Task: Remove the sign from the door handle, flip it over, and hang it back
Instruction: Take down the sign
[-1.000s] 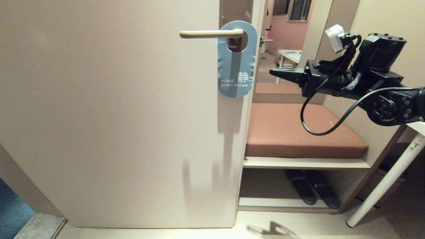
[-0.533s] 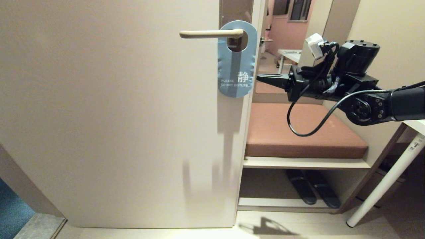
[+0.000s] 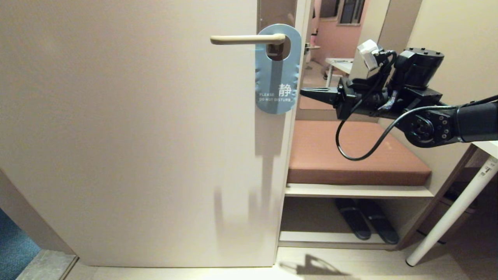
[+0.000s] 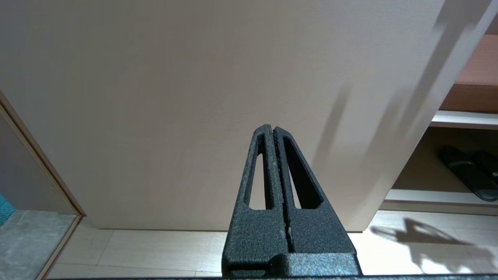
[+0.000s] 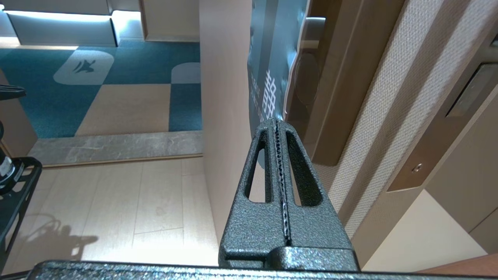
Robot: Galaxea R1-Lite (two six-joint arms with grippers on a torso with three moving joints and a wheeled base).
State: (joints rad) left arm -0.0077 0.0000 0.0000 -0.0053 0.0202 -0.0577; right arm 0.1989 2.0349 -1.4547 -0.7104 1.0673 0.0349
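Observation:
The blue-grey sign (image 3: 277,70) hangs by its hole on the cream door handle (image 3: 247,39), white lettering facing me. My right gripper (image 3: 302,92) is shut and empty, level with the sign's lower part, its tips just right of the door's edge and apart from the sign. In the right wrist view the sign (image 5: 269,58) hangs just beyond the shut right gripper (image 5: 276,121). My left gripper (image 4: 270,126) is shut and empty, low in front of the door's bottom part.
The beige door (image 3: 128,128) stands ajar. To its right is a bench with a brown cushion (image 3: 350,155) and dark slippers (image 3: 365,223) on the shelf below. A white table leg (image 3: 451,214) slants at the right.
My right arm has moved left toward the sign, most of it in the first half second. The sign and handle have not moved.

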